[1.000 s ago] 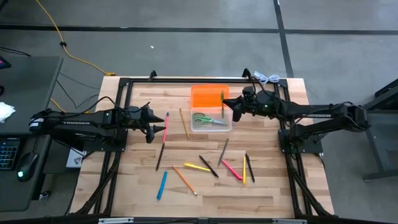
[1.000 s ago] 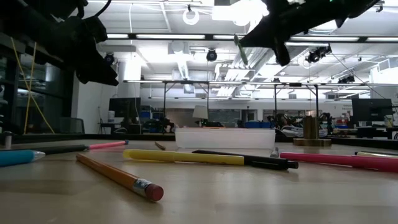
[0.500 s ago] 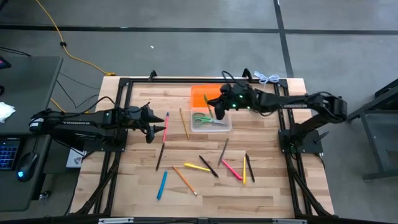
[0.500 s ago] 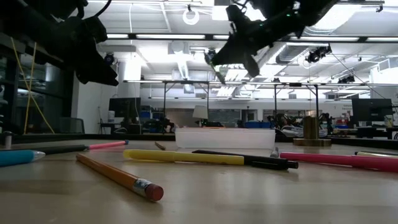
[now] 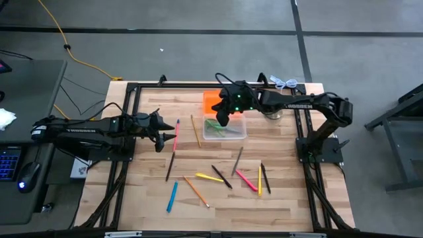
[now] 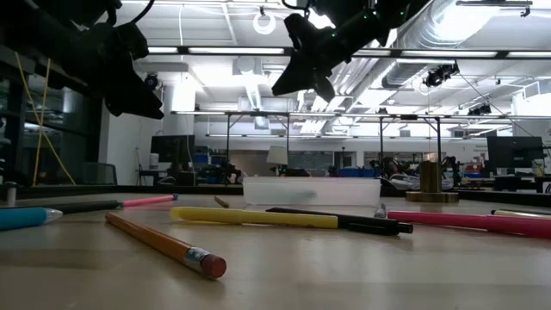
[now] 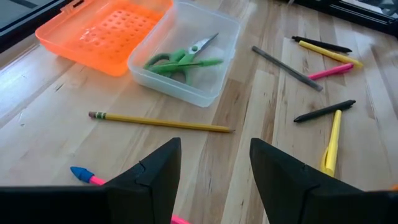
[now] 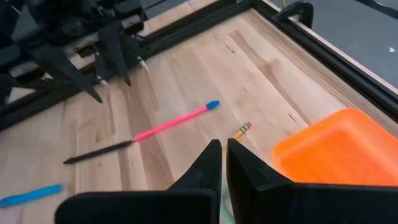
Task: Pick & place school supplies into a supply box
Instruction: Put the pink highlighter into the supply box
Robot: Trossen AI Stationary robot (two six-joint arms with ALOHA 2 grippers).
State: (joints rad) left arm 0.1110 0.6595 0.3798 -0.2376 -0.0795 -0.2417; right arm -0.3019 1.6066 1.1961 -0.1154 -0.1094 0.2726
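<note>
The clear supply box (image 5: 229, 136) stands on the table's far middle, and its orange lid (image 5: 209, 100) lies just beyond it. Green-handled scissors (image 7: 166, 61) and a green pen (image 7: 202, 62) lie in the box. My right gripper (image 5: 220, 121) hangs high over the box's left end with its fingers shut. In the right wrist view only a pale green sliver (image 8: 220, 198) shows beyond them. My left gripper (image 5: 163, 130) waits open to the box's left, above the pink pen (image 5: 176, 135). Several pens and pencils lie loose on the wood. My right gripper is shut on nothing. The green pen lies across the scissors, not between the fingers. They slant down from the table's right side. The pen is in the box.
A wooden pencil (image 5: 195, 131) lies between my left gripper and the box. Black, yellow, pink and orange pens (image 5: 231, 177) are scattered on the near half, with a blue pen (image 5: 172, 196) to their left. A silver metal object (image 6: 430, 181) stands right of the box. A black frame borders the table.
My right gripper has travelled toward the table's left edge, from right of the box to above its left end, and has rolled on the way. The green pen, which stuck out of the fingers before, now lies in the box.
</note>
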